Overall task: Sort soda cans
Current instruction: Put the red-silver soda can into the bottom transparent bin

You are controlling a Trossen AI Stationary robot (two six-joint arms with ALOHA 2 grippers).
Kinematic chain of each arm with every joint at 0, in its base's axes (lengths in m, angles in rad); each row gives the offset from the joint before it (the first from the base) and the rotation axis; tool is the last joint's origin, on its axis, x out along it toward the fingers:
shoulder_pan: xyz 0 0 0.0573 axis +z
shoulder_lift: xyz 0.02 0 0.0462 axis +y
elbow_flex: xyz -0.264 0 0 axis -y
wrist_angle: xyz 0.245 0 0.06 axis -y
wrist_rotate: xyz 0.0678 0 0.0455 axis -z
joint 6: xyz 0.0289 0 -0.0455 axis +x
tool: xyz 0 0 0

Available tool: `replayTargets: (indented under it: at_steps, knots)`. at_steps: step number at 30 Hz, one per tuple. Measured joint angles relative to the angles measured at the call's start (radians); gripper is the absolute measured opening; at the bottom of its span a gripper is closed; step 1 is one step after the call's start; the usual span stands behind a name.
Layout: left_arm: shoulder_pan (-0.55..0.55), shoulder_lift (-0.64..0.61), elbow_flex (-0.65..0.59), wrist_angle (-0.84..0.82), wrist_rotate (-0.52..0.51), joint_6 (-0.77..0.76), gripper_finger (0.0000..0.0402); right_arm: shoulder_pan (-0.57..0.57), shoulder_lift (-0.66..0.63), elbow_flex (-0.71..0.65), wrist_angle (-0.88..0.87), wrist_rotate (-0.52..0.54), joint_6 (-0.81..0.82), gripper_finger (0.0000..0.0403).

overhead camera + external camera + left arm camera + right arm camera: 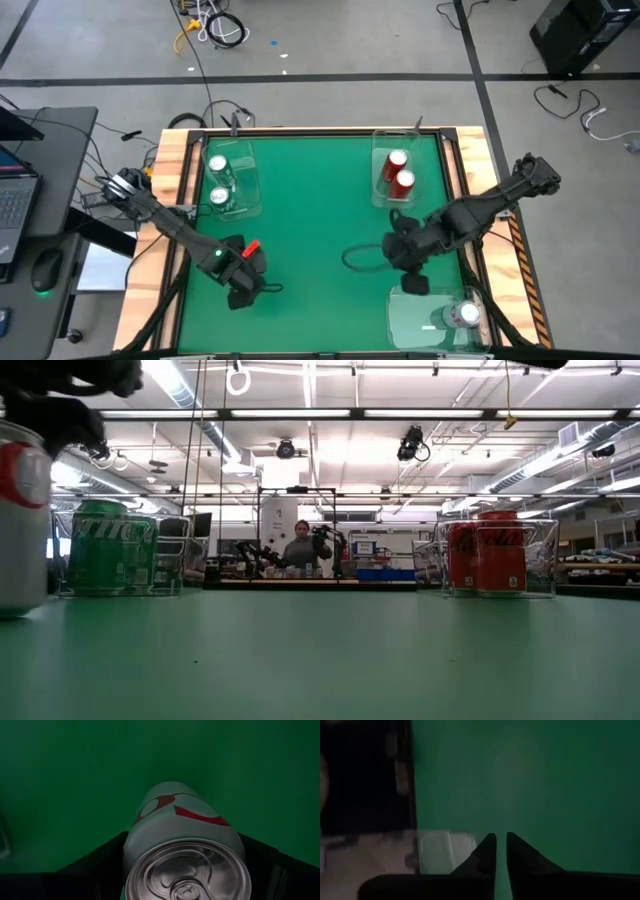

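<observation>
my left gripper (243, 290) clasps the grey can (185, 850); weak grip = slip or tip. right gripper (501, 842), nearly closed and empty, may clip the tray (400, 310) w/ the other grey can (466, 315).

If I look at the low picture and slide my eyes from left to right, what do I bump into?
Silver can → green cans in a clear tray → person far behind → red cans in another clear tray.

Open green table (320, 210) lies between tray of green cans (232, 182) and tray of red cans (396, 176); both arms crowd the near edge.
</observation>
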Motion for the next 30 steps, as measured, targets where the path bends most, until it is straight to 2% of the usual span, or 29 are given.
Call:
replayTargets:
  at_steps: [7, 11, 15, 19, 30]
  knots:
    - [0.087, 0.001, 0.021, 0.024, -0.029, 0.165, 0.0296, 0.107, 0.078, 0.000, 0.002, 0.010, -0.041, 0.0097]
    - [0.128, 0.001, 0.058, 0.005, -0.047, 0.240, 0.0296, 0.115, 0.161, 0.000, 0.002, -0.053, -0.015, 0.0109]
    - [0.154, 0.001, 0.086, -0.041, -0.050, 0.285, 0.0296, 0.135, 0.234, 0.000, 0.022, -0.136, 0.009, 0.0069]
    - [0.164, 0.001, 0.105, -0.079, -0.052, 0.313, 0.0296, 0.174, 0.263, 0.000, 0.077, -0.142, 0.016, 0.0009]
    - [0.161, 0.000, 0.114, -0.090, -0.072, 0.335, 0.0296, 0.177, 0.300, -0.036, 0.178, -0.102, 0.006, 0.0002]
